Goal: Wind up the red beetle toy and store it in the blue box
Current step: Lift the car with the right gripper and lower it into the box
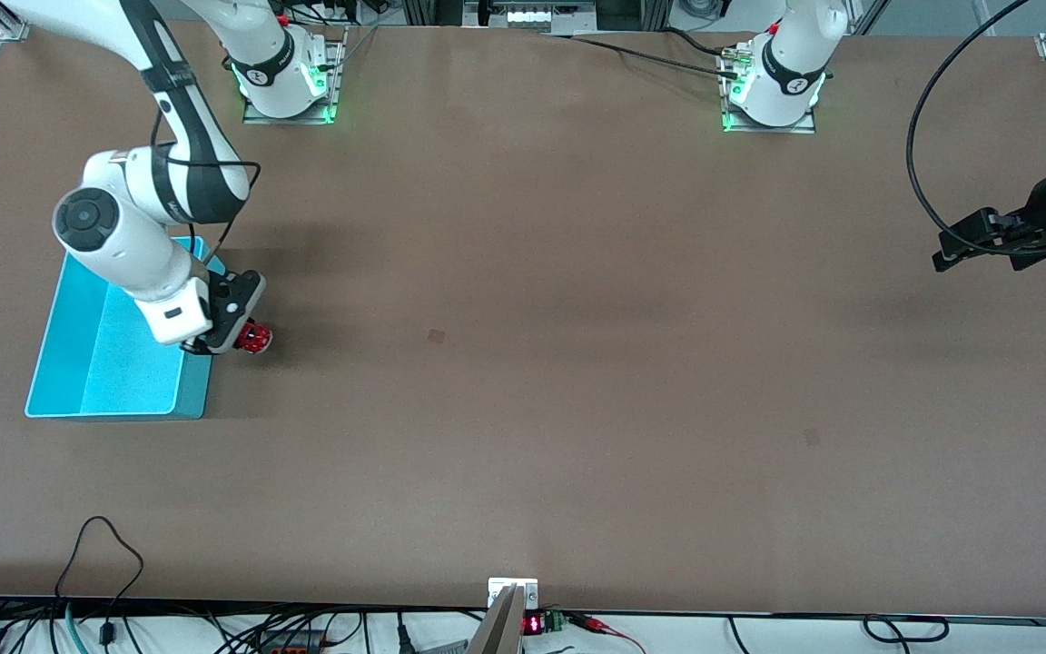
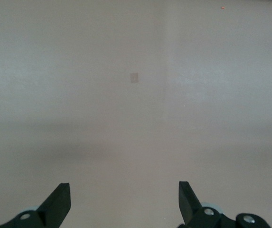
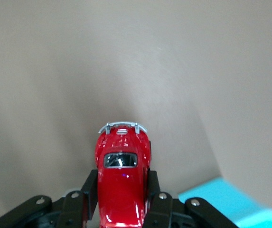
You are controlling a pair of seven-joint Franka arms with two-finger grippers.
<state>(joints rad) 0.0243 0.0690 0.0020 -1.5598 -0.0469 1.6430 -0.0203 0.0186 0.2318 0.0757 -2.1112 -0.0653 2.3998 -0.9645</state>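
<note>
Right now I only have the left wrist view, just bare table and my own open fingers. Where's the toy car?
Observer: The red toy car is clamped in the right gripper, by the sides of its body.
Operator: Is it in the box yet?
Observer: No, it is above the table just beside the blue box, outside its wall.
Operator: And my arm?
Observer: The left gripper waits, open, over the left arm's end of the table.
</note>
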